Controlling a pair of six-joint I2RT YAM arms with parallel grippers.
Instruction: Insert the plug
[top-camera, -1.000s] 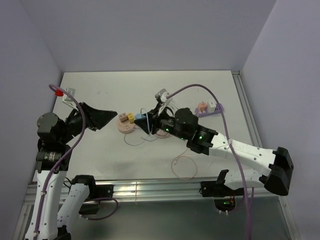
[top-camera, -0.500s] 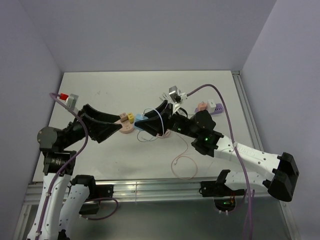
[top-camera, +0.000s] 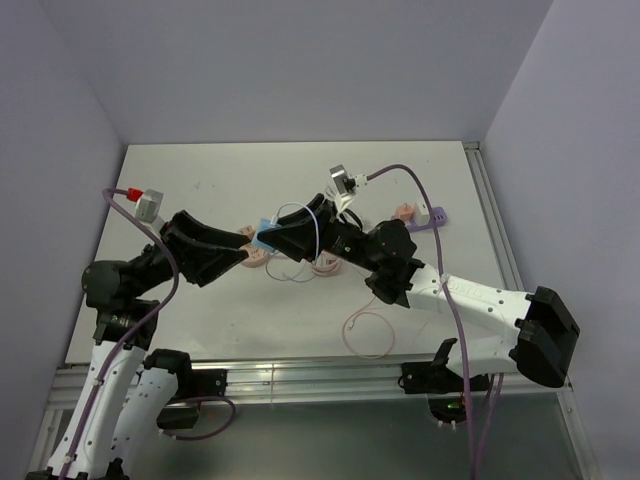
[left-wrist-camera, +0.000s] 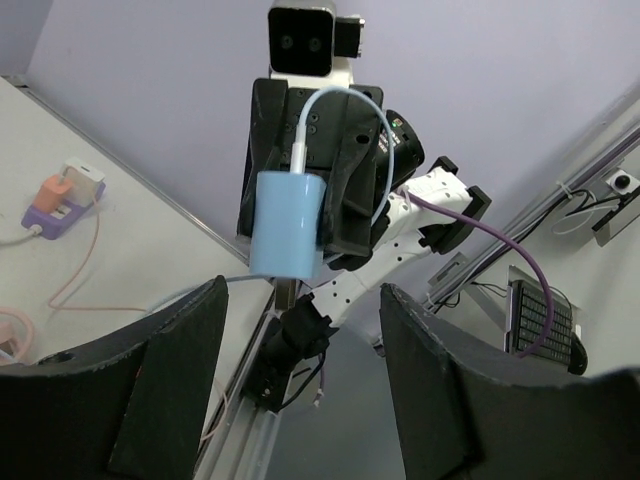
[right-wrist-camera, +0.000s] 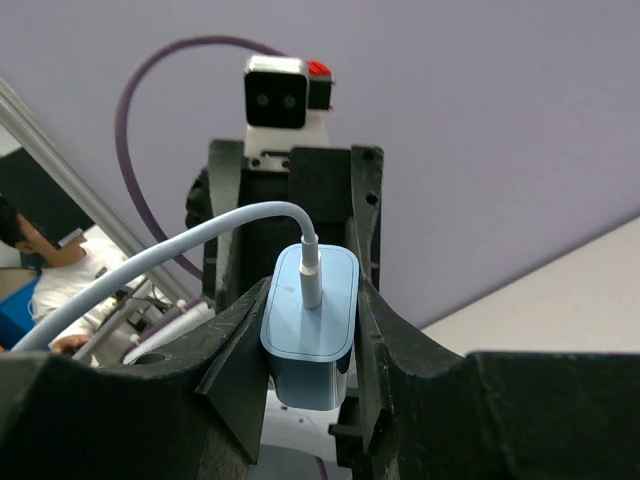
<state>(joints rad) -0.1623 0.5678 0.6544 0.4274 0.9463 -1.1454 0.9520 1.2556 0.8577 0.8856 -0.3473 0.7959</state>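
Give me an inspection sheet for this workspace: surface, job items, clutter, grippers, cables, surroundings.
Surface: white table.
Job's things: blue charger held in the air, with the white cable plugged into it; purple socket block on the table, with orange and white pieces on it.
Clutter: pink round holder, partly under the left arm.
Grippers: right gripper clamps the blue charger; left gripper open, facing it, not touching.
Cables: thin pink wire looped on the table; purple harness cable arching over the right arm.
Surroundings: lavender walls; aluminium rail at the near edge.
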